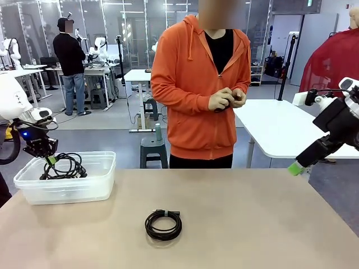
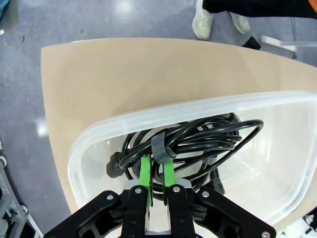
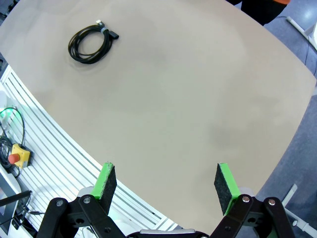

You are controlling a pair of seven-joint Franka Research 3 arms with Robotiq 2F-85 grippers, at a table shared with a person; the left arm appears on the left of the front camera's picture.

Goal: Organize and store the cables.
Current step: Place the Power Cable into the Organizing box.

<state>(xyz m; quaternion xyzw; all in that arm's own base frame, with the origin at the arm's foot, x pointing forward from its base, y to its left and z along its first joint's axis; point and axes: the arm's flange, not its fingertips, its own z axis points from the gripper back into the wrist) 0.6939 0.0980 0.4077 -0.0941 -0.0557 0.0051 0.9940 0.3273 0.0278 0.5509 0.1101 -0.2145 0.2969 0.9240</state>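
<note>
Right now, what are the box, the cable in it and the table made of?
The box looks like clear, cloudy plastic; you see through its walls. The cable has a smooth black coat, likely rubber or plastic, faintly shiny. The table seems matte tan board, maybe laminate.

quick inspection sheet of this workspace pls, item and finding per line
surface: tan tabletop, no spills seen
job's things: black cable coil with grey band lies mid-table; second black coil in clear plastic bin, left
clutter: nothing seen
grippers: left gripper shut on the binned coil; right gripper open above the table
cables: loose cords by yellow box with red button, beside the table
surroundings: person in orange hoodie at far side, hands together
</note>
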